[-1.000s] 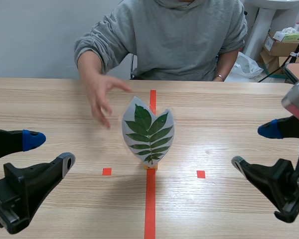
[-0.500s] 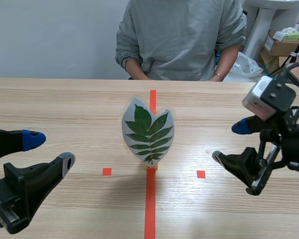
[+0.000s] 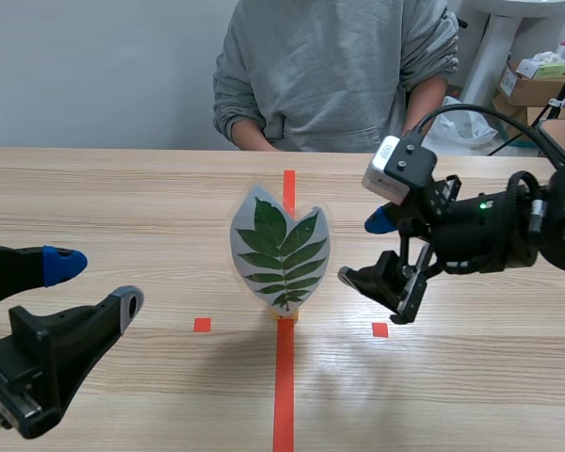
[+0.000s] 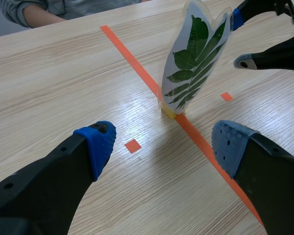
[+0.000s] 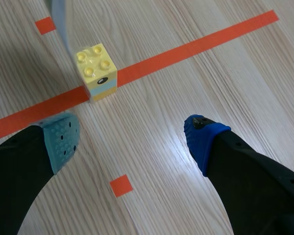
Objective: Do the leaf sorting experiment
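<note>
The clear laminated card with a pressed green compound leaf (image 3: 281, 250) stands upright in a small yellow studded brick (image 5: 96, 71). The brick sits on the long orange tape line (image 3: 283, 395) at the middle of the light wooden bench (image 3: 122, 188), about halfway between its near and far edges. Card and brick are where they were a second ago.

The right claw (image 3: 363, 250) has changed most. A second ago it sat by the bench's right edge, and half a second ago it was partway in. Now it hangs just beside the card's right side, not touching it, with its fingers spread. The blue-padded one sits higher and the grey-green-padded one lower. Its own wrist view shows the brick just ahead of the spread fingers, nearer the grey-green pad (image 5: 62, 139), with a small orange tape square (image 5: 121, 185) on the bench between them.

The left claw (image 3: 96, 282) has not moved. It sits near the left end of the bench's near edge, fingers spread wide with nothing between them, well apart from the card.

The person in a grey sweatshirt (image 3: 330, 66) sits behind the far edge. A second ago one hand reached over the bench just left of the card. Now both arms are drawn back behind that edge.
</note>
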You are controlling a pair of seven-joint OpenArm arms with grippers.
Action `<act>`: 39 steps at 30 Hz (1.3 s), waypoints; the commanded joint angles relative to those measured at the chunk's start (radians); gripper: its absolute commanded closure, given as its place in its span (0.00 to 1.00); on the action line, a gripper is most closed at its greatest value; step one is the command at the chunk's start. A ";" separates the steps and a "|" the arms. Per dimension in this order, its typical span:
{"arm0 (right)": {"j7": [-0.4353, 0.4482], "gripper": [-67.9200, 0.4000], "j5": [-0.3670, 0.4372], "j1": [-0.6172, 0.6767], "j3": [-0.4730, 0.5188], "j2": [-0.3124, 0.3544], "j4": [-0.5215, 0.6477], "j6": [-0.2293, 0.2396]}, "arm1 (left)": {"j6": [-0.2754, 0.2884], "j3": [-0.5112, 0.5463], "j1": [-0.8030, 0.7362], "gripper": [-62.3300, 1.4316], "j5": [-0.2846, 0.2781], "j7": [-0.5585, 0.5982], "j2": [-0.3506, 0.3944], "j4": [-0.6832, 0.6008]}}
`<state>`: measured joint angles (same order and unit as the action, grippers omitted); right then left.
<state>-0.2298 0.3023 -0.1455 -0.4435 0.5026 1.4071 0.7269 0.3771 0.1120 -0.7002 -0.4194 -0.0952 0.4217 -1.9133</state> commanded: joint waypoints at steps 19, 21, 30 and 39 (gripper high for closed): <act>0.019 0.54 -0.013 -0.165 -0.166 -0.132 -0.134 -0.013 | 0.003 0.006 0.005 0.29 -0.005 -0.011 -0.006 -0.010; 0.019 0.57 -0.011 -0.165 -0.166 -0.131 -0.134 -0.025 | 0.003 0.006 0.005 0.29 -0.005 -0.011 -0.006 -0.010; 0.022 0.99 -0.010 -0.164 -0.166 -0.131 -0.134 -0.031 | 0.003 0.006 0.005 0.29 -0.005 -0.011 -0.006 -0.010; 0.017 0.98 -0.011 -0.164 -0.165 -0.130 -0.128 -0.031 | 0.003 0.006 0.005 0.29 -0.005 -0.011 -0.006 -0.010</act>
<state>-0.2195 0.2798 -0.2981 -0.6193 0.3603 1.2591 0.6960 0.3775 0.1120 -0.7002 -0.4194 -0.1230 0.4183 -1.9133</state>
